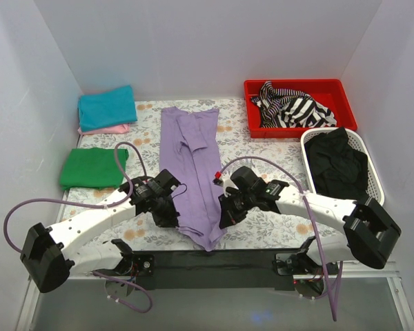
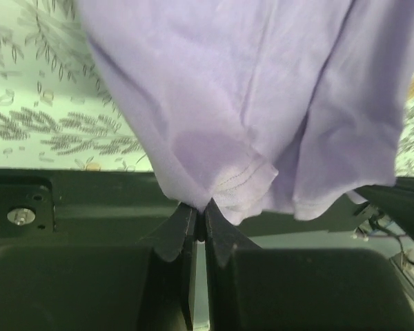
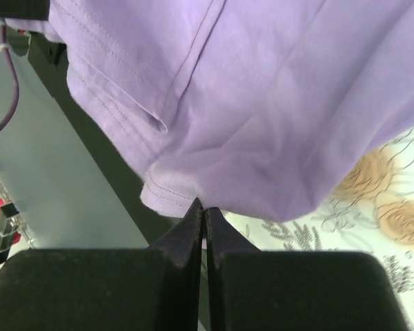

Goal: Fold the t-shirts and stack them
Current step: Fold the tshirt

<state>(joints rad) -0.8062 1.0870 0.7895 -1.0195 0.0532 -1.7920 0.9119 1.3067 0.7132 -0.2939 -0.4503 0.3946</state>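
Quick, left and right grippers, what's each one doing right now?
The left gripper is shut on the lavender t-shirt, at its near edge.
The right gripper is shut on the same shirt.

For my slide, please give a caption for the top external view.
Left gripper and right gripper pinch the near end of the lavender t-shirt.

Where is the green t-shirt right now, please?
In the top view, the green t-shirt lies folded on the left, just on the near side of the teal t-shirt.
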